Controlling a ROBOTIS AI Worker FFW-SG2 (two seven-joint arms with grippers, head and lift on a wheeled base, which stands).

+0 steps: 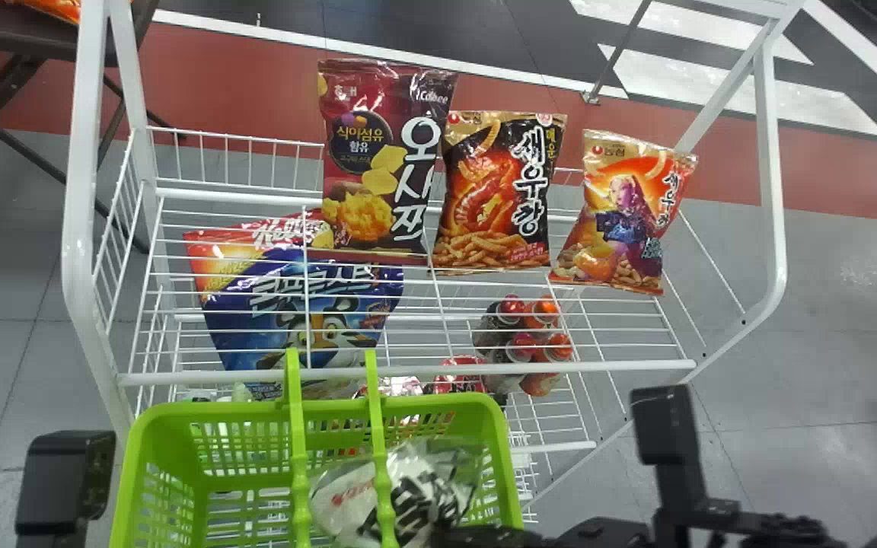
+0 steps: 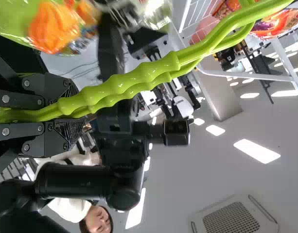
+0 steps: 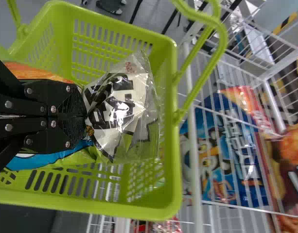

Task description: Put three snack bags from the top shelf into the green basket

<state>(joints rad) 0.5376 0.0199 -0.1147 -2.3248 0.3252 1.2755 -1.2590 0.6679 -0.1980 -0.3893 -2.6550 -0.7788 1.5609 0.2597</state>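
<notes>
Snack bag [image 3: 120, 104] sits pinched in the right end effector [image 1: 454, 536].

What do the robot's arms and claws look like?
They're black! One arm has thick, smooth parts shaped like tubes. The left claw and right claw look alike: chunky black fingers dotted with round, silvery screws, with bumpy, patterned tips.

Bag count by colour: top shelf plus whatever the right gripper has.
Maroon bag, top shelf: 1
Black bag, top shelf: 1
Orange bag, top shelf: 1
Black-and-white bag, right gripper: 1
Total: 4
</notes>
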